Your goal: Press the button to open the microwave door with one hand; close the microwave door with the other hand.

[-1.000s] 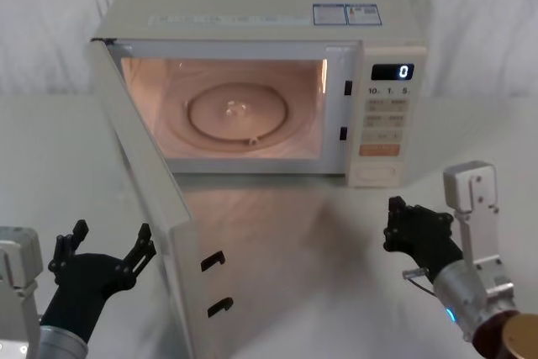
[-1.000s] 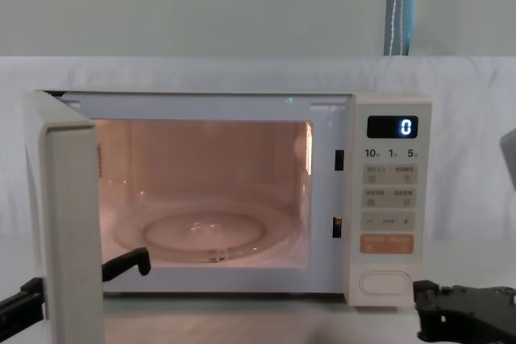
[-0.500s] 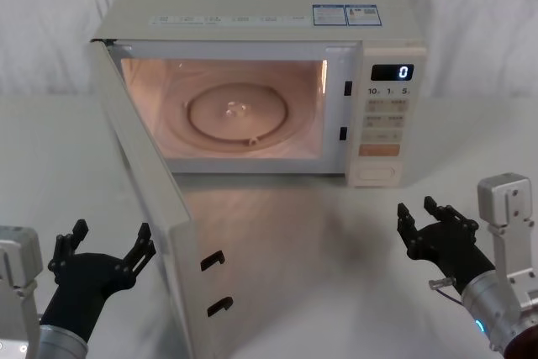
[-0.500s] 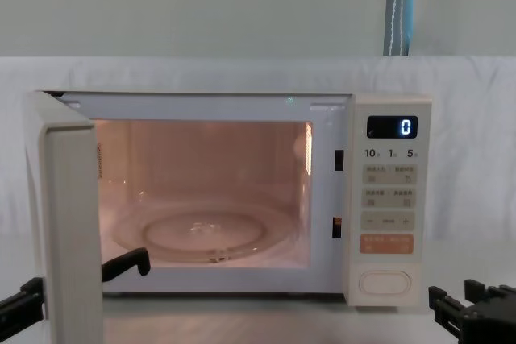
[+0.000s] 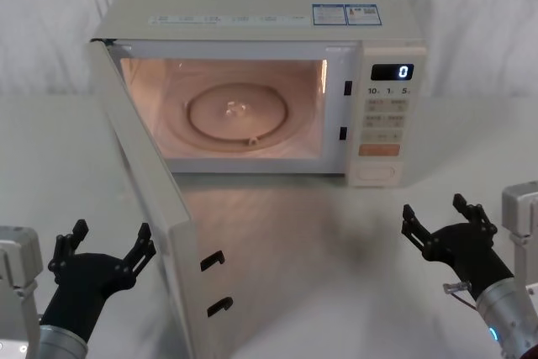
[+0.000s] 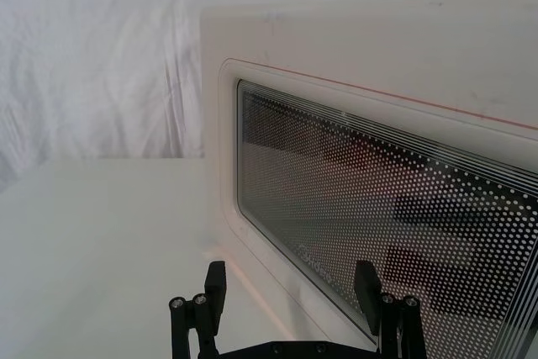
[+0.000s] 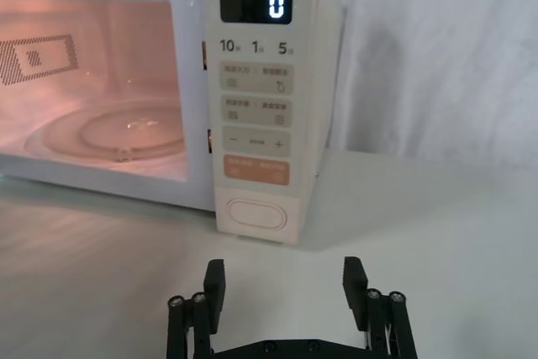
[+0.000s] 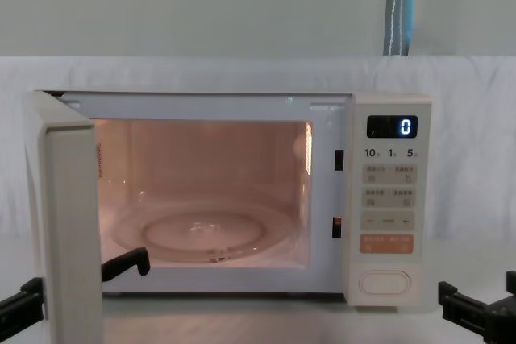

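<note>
Microwave (image 5: 269, 73) sits at the 12 o'clock end of the white surface (image 5: 336, 250), cavity lit, glass turntable (image 5: 239, 112) inside, display reading 0; the microwave door (image 5: 151, 208) is swung wide open on its hinge, its free edge reaching toward 7 o'clock; the button (image 5: 378, 173) lies at the bottom of the control panel, untouched. Left hand (image 5: 105, 250) hovers at 8 o'clock just beside the door's outer face, fingers spread, the dotted window close before it in the left wrist view; right hand (image 5: 444, 220) hovers at 4 o'clock, well apart from the button, fingers spread, facing the control panel in the right wrist view.
</note>
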